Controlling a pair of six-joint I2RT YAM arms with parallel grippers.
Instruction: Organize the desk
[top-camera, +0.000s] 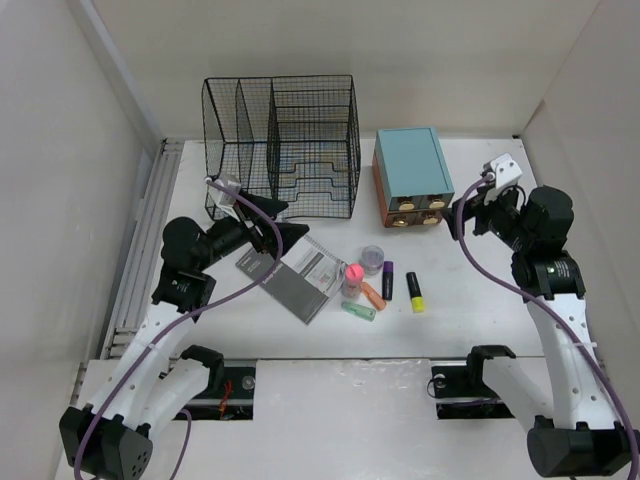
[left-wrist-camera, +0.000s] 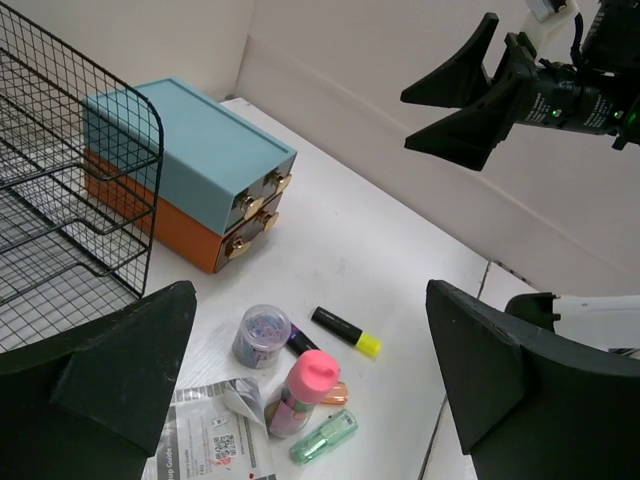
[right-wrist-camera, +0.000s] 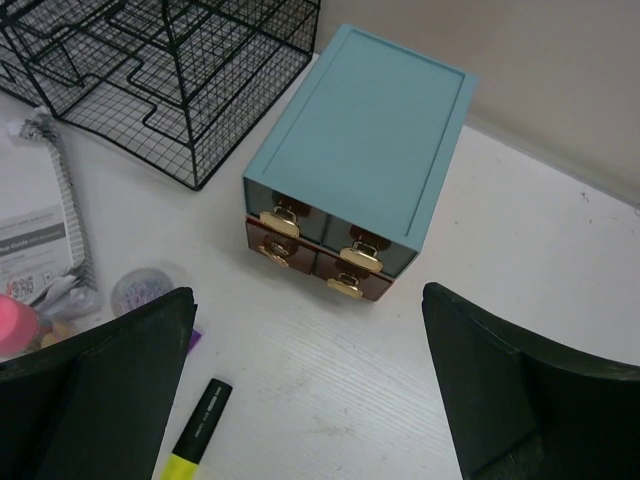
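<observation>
A lab test booth: bare white panels (top-camera: 60, 150) enclose the desk (top-camera: 480, 320).

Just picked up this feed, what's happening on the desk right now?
Nothing is held yet. Both arms hover with jaws open: the left gripper by the wire rack, the right gripper beside the teal drawer box. A notebook, a pink-capped bottle, a small jar and highlighters lie loose on the desk.

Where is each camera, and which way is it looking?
Top view: above and behind the arms, looking down at the desk; both arms show.
Left wrist: on that wrist, facing the drawer box; the left gripper shows.
Right wrist: on that wrist, looking down at the box; the right gripper shows.
Both wrist views share the box and yellow highlighter.
</observation>
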